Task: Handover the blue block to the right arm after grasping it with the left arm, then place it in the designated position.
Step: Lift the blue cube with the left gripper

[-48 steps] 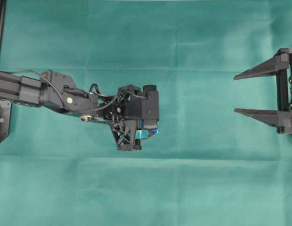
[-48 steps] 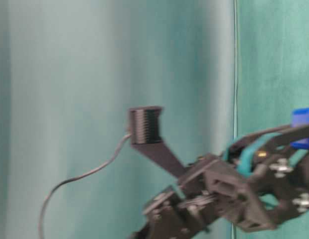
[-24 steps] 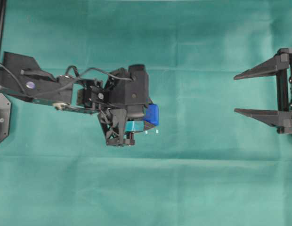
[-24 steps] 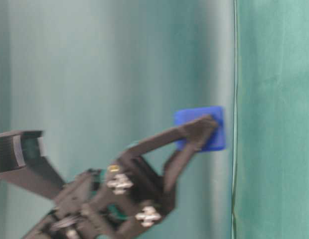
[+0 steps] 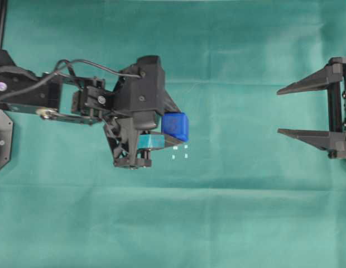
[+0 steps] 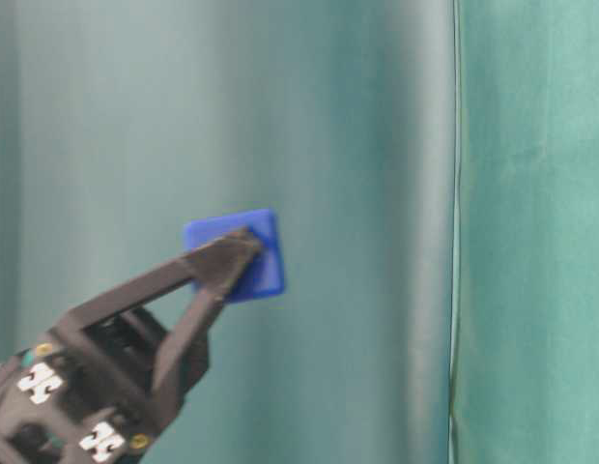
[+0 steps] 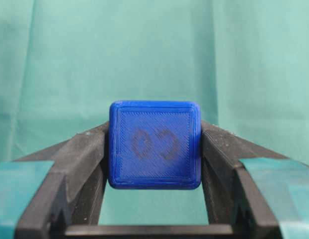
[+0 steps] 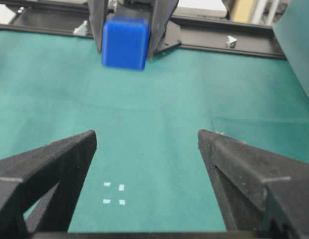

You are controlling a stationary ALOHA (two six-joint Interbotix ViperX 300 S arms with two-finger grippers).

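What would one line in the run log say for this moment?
left pincer: shut on small blue plastic cube, lifted | right pincer: open, empty | four white square marks: uncovered on green cloth

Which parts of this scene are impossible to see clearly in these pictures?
- Overhead view: the left end effector covers the gripped sides of the bright blue plastic cube.
- Left wrist view: the cube's embossed mark is too faint to read.
- Overhead view: the right end effector is cut off at the right edge, so its arm is unseen.
- Table-level view: the four small white square marks are out of frame.
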